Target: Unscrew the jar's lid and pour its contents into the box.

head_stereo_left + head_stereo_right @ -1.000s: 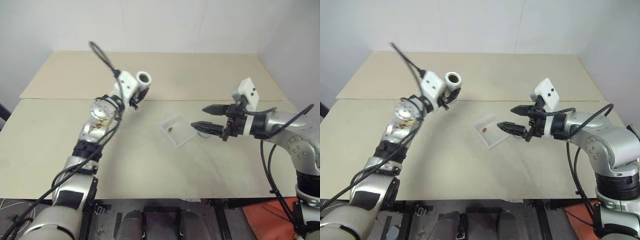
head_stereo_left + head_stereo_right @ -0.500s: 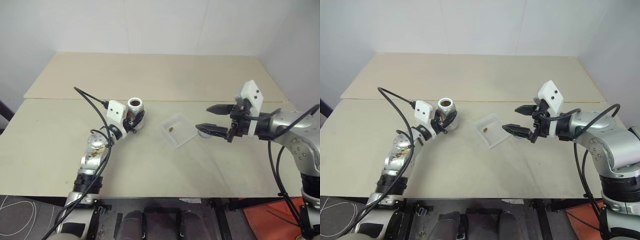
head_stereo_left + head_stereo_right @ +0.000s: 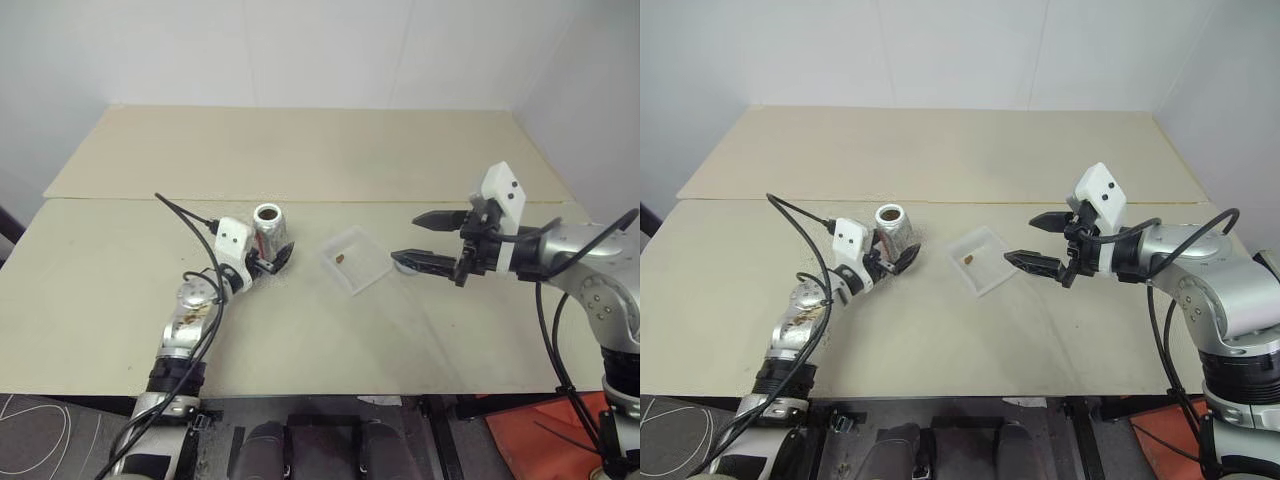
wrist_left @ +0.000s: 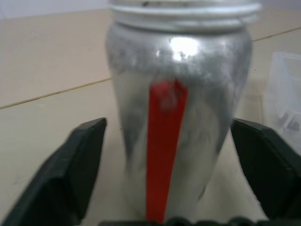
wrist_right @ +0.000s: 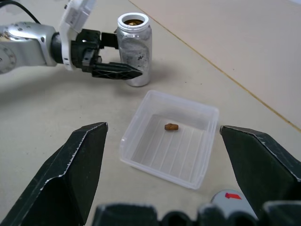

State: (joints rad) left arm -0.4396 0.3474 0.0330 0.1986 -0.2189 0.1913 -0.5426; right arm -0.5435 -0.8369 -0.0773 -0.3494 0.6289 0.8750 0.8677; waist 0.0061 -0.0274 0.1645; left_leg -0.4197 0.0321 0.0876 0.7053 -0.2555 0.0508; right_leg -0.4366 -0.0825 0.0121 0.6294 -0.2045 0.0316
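The table point(image 3: 420, 340) carries everything. At its centre sits the box point(image 5: 141, 121), clear and shallow, with one brown bit point(image 5: 171, 126) inside. At the box's nine o'clock the jar point(image 3: 269, 229) stands upright and uncapped; the left gripper point(image 3: 274, 258) has its jaws apart on either side, seemingly not pressing it. At three o'clock the right gripper point(image 3: 412, 240) hovers, jaws wide, the lid point(image 5: 226, 199) lying beneath it

Upright open jar point(image 3: 891, 229) (one bit point(image 5: 171, 126) boxed point(image 5: 197, 113))
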